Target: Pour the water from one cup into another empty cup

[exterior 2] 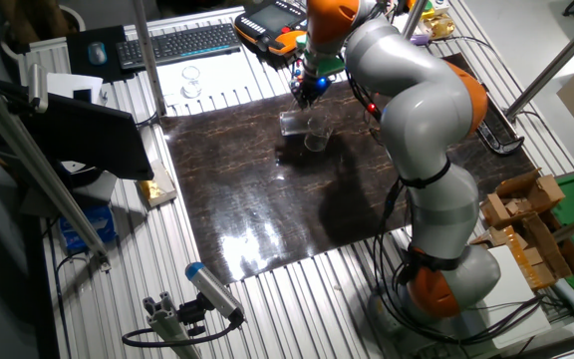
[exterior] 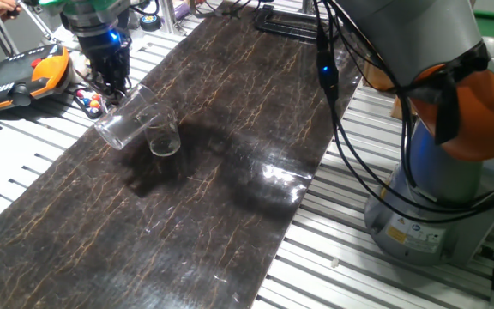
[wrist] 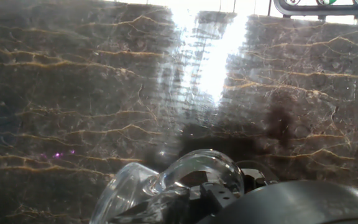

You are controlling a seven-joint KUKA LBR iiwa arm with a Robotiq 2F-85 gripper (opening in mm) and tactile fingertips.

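Glass tumbler (exterior: 127, 118), tilted in the clenched gripper (exterior: 110, 81), leans over the tapered cup (exterior: 163, 135) near the marble mat's (exterior: 230, 206) far edge; an orange pendant (exterior: 20, 73) lies beyond.

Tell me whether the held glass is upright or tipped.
Tipped. The clear straight-sided glass tumbler, clamped in the gripper, lies nearly sideways beside the upright clear tapered cup.

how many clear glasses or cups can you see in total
3: a tilted tumbler held by the gripper, a cup upright on the dark mat below it, and a small glass near the keyboard. Others could be hidden.
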